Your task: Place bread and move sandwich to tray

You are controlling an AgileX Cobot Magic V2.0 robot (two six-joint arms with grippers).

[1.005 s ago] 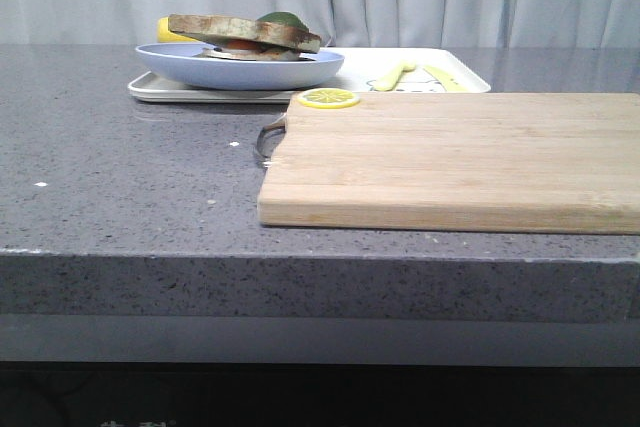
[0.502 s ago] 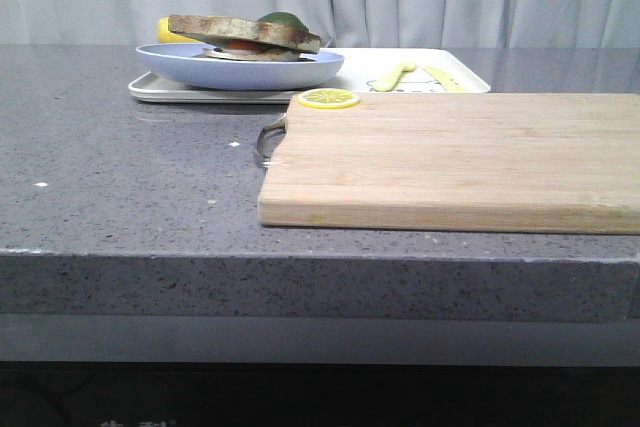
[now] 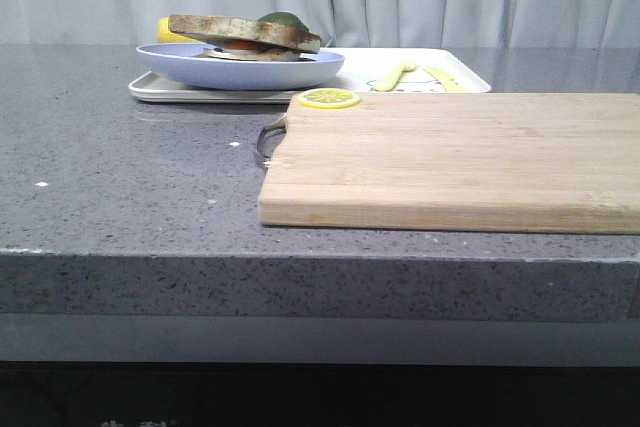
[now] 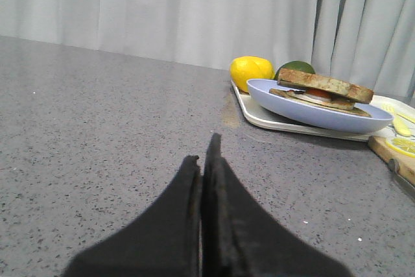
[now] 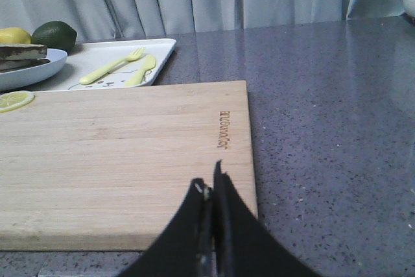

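The sandwich (image 3: 245, 35), brown-crusted slices with egg and a red filling between them, lies in a round light-blue plate (image 3: 240, 69) that stands on the white tray (image 3: 420, 82) at the back. It also shows in the left wrist view (image 4: 324, 90) and at the edge of the right wrist view (image 5: 19, 53). No separate bread slice is in view. My left gripper (image 4: 202, 150) is shut and empty over bare counter, well short of the tray. My right gripper (image 5: 209, 183) is shut and empty over the near right corner of the wooden cutting board (image 5: 117, 154). Neither gripper shows in the front view.
The cutting board (image 3: 450, 157) lies in front of the tray, a lemon slice (image 3: 328, 98) on its far left corner. A yellow lemon (image 4: 251, 71) and a dark green avocado (image 4: 295, 68) sit behind the plate. Yellow cutlery shapes (image 5: 123, 66) lie on the tray.
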